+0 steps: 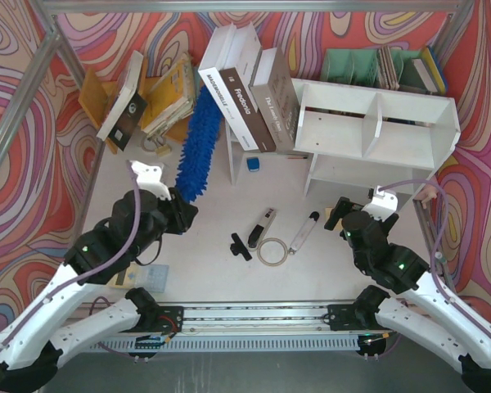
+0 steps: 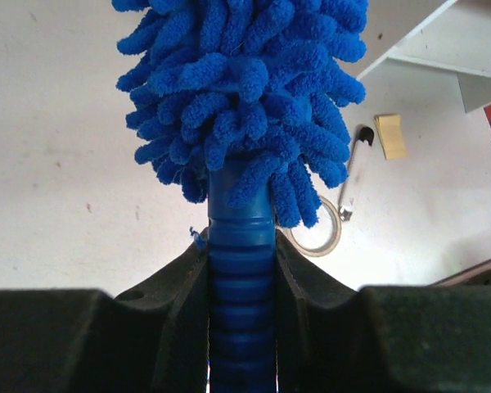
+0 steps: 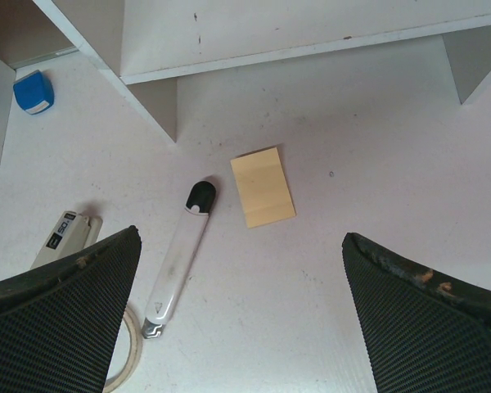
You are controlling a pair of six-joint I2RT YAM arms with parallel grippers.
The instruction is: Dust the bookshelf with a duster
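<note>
White tabletop (image 1: 213,270): your left gripper (image 2: 241,254) clamps the fluffy bright-blue microfibre duster (image 1: 198,151) by its handle (head near the leaning books (image 1: 245,90)). The white wooden two-compartment bookshelf (image 1: 376,123) stands right, and your right gripper (image 3: 241,237) gapes before it.

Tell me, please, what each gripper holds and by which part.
The left gripper holds the duster by its ribbed handle, just below the head; the right gripper holds nothing.

Between the duster (image 1: 198,143) and the bookshelf (image 1: 376,123), passage is narrowed by leaning books (image 1: 250,94); the table (image 1: 204,262) in front is littered with a tape ring (image 1: 272,251), a marker-like tool (image 1: 303,231), a yellow note (image 3: 263,187) and a black clip (image 1: 241,246).
</note>
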